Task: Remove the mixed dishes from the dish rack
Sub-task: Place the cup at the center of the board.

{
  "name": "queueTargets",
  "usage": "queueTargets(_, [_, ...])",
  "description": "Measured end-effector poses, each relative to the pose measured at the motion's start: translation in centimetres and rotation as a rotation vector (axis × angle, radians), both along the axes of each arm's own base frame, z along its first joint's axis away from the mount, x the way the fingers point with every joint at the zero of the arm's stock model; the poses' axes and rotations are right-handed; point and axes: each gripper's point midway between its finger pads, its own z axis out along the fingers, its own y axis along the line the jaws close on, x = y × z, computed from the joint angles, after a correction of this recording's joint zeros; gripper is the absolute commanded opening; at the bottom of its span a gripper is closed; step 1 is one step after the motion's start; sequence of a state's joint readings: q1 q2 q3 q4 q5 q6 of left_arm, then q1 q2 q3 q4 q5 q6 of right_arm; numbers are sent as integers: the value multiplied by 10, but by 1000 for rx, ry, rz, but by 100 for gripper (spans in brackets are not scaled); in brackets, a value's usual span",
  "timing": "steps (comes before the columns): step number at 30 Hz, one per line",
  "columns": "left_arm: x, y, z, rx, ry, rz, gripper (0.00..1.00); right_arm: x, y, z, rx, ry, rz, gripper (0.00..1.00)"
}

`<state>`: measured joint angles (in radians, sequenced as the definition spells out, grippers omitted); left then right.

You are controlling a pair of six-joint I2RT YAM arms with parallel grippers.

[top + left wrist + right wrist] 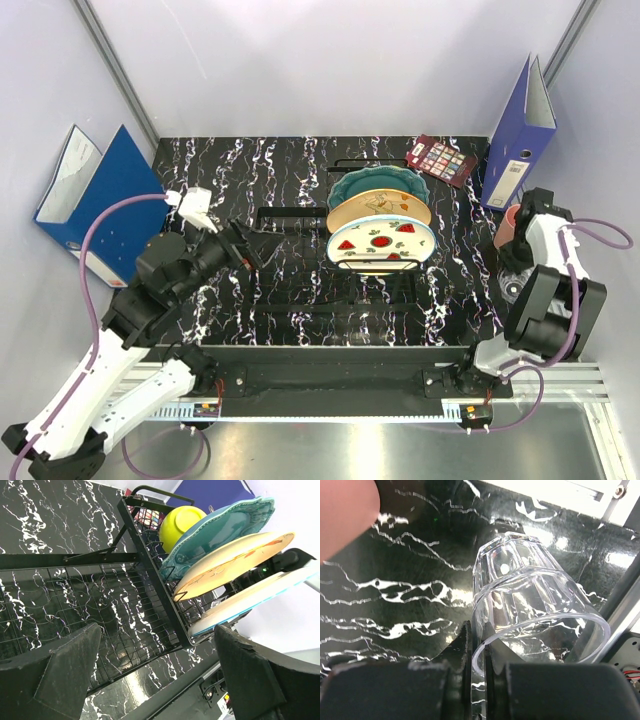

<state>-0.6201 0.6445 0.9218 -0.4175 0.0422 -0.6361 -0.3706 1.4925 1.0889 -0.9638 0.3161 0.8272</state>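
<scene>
Rack sits mid-table. Teal plate, cream plate and white plate stand on edge in its right half, leaning, with the bowl behind them. Left gripper is wide open and empty, left of the plates and facing their edges. Right gripper is pinched on the glass rim, right of the rack by the pink cup. Glass axis points away from the fingers, base toward the table; contact unclear.

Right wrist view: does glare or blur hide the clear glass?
Right wrist: clear glass sharp, bright highlights on its facets, rim pinched in the right pincer; pink cup only a blurred patch top left. Top external: the glass nearly vanishes against the marbled table.
</scene>
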Motion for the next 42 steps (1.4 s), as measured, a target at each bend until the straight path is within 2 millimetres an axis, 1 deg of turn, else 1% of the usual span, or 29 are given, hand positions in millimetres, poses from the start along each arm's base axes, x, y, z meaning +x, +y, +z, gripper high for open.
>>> queueTargets(3, [-2,1,2,-2,-11,0,99,5,-6,0,2,3,-15,0])
queueTargets(7, [-3,2,4,-2,-19,-1,99,24,-19,12,-16,-35,-25,0])
queueTargets(9, [-2,2,1,1,-15,-1,99,33,-25,19,-30,-53,-22,0])
queueTargets(12, [-2,2,-5,9,-3,-1,99,40,-29,23,-37,-62,-21,0])
queueTargets(18, [-1,1,-11,15,8,-1,99,39,-29,9,1,-32,-30,0])
queueTargets(22, [-2,1,-11,14,9,-3,99,36,-23,-1,43,-32,-31,0])
queueTargets(26, [-2,0,-11,10,12,-8,99,37,-19,-5,64,-41,-28,0])
queueTargets(29, [-2,0,-11,6,14,-7,99,39,-19,-6,70,-52,-27,14])
queueTargets(30, [-2,0,-11,5,16,-7,99,40,-19,-6,71,-56,-27,21])
queueTargets(33, [-2,0,-11,4,17,-7,99,41,-20,-5,68,-62,-28,27])
queueTargets(34, [-3,0,-11,3,18,-7,99,41,-20,-5,67,-63,-27,32])
queueTargets(35, [-3,0,-11,2,19,-7,99,42,-21,-5,66,-65,-27,33])
queueTargets(36, [-3,0,-11,1,20,-7,99,42,-21,-5,65,-68,-26,37])
queueTargets(39, [-2,-1,-14,4,26,-6,99,43,-21,-2,60,-77,-23,42])
queueTargets(42, [-1,-1,-19,11,37,-7,99,43,-22,7,48,-103,-21,46])
